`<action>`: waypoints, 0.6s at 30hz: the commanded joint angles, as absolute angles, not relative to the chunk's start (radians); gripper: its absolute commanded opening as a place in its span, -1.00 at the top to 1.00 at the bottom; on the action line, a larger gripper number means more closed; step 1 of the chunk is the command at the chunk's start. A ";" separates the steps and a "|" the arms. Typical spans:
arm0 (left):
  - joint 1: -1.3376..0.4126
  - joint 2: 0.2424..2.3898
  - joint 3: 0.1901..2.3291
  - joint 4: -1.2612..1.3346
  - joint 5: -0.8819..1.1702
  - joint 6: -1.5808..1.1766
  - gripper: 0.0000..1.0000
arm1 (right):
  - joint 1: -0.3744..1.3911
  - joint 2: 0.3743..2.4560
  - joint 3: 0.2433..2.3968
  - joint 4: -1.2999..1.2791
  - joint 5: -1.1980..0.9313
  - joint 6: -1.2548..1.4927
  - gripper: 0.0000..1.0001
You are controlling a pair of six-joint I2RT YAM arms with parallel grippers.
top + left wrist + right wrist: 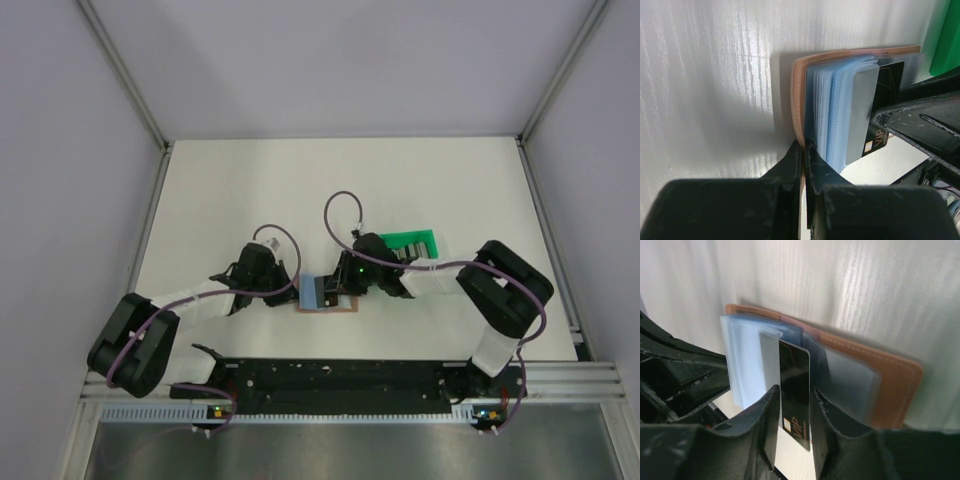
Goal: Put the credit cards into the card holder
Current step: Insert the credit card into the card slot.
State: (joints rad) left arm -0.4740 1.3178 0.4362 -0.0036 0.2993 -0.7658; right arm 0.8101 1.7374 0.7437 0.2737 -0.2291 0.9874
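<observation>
The tan card holder [345, 304] lies open on the table between both grippers, its clear blue sleeves [745, 360] fanned up. My left gripper [804, 145] is shut on the edge of the holder's tan cover [799, 95]. My right gripper [795, 395] is opening around a black credit card [794, 385] marked VIP, upright with its far end among the sleeves. A grey card [860, 115] stands against the black card [887, 80], on the sleeve side. In the top view the left gripper [293, 290] is at the holder's left edge and the right gripper [347, 284] is over its middle. Other cards show in the green tray.
A green plastic tray [412, 243] stands just behind the right gripper, and its edge shows in the left wrist view [946, 40]. The right gripper's fingers [920, 120] are close beside the left gripper. Grey walls enclose the white table.
</observation>
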 commanded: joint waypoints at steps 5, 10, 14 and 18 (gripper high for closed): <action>-0.483 1.351 0.390 -0.092 0.250 -0.741 1.00 | 0.834 1.670 0.837 0.026 -0.141 0.870 0.23; -0.483 1.351 0.390 -0.087 0.253 -0.741 1.00 | 0.853 1.701 0.864 0.040 -0.169 0.874 0.21; -0.483 1.353 0.390 -0.086 0.256 -0.738 1.00 | 0.857 1.736 0.879 0.051 -0.209 0.880 0.21; -0.483 1.351 0.388 -0.086 0.256 -0.739 1.00 | 0.873 1.744 0.894 0.063 -0.229 0.879 0.21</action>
State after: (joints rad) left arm -0.4759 1.3182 0.4343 0.0025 0.3004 -0.7673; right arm 0.8452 1.7267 0.8490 0.0528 -0.1997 0.8932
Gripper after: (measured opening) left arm 0.016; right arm 0.393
